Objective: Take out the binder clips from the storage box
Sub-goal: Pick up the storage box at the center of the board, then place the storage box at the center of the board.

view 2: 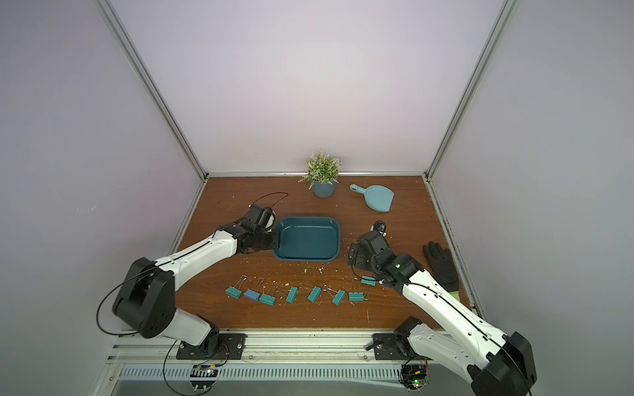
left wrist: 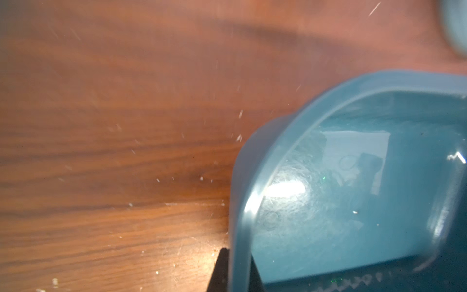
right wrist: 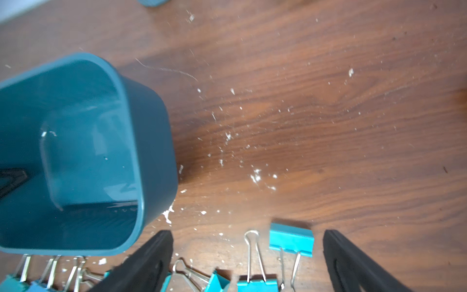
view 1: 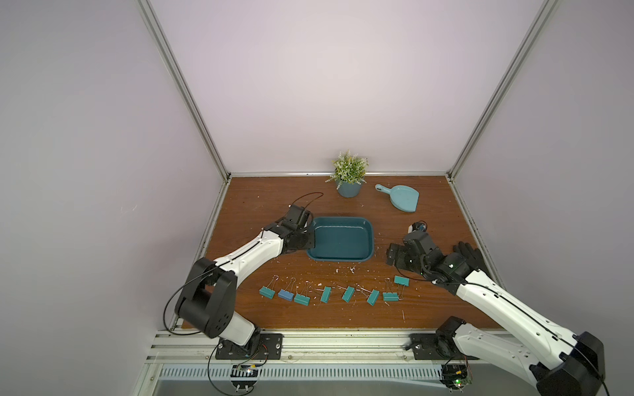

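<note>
The storage box (view 1: pixel 367 236) (view 2: pixel 334 236) is a dark teal tub in mid-table, and nothing lies inside it. My left gripper (view 1: pixel 310 236) (left wrist: pixel 237 274) is shut on its left rim (left wrist: pixel 242 227), one finger inside the wall and one outside. Several binder clips lie in a row on the wood in front of the box, from a teal one (view 1: pixel 267 292) and the blue one (view 1: pixel 285 294) to the rightmost teal one (view 1: pixel 401 281) (right wrist: pixel 290 239). My right gripper (view 1: pixel 394 256) (right wrist: pixel 247 237) stands open above the row's right end, holding nothing.
A potted plant (view 1: pixel 349 188) and a light blue dustpan (view 1: pixel 403 198) stand at the back. A black glove (view 1: pixel 468 255) lies by the right edge, behind my right arm. White crumbs (right wrist: pixel 256 175) dot the wood near the box.
</note>
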You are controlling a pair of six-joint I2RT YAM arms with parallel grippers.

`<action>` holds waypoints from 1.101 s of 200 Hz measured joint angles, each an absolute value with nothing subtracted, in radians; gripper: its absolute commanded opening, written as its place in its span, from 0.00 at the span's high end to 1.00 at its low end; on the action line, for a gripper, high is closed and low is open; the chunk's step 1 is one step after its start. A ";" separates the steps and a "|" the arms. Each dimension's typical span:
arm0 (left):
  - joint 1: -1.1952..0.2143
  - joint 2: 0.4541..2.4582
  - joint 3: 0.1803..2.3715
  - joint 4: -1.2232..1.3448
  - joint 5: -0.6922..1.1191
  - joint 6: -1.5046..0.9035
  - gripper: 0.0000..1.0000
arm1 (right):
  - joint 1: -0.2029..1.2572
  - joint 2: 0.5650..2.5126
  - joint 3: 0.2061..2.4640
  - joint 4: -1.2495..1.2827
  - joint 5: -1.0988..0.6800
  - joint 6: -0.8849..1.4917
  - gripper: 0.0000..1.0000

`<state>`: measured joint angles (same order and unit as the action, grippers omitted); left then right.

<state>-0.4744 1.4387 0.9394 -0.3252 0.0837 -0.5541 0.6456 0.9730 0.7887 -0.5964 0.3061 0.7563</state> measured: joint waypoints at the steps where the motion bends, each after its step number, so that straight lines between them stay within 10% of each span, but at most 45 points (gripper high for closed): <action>1: -0.476 1.430 0.934 -0.316 0.081 -0.554 1.00 | 0.646 0.971 0.789 -0.594 0.306 0.756 0.01; 112: -0.628 1.092 0.629 0.071 -0.260 -0.500 1.00 | 0.646 0.962 0.782 -0.535 0.306 0.737 0.01; 220: -0.605 1.539 0.933 -0.290 -0.131 -0.596 1.00 | 0.646 0.963 0.767 -0.534 0.308 0.736 0.01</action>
<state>-0.6052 1.5391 0.9329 -0.2897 -0.1307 -0.5961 0.6456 0.9627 0.7666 -0.5343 0.3077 0.7364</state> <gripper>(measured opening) 0.081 0.993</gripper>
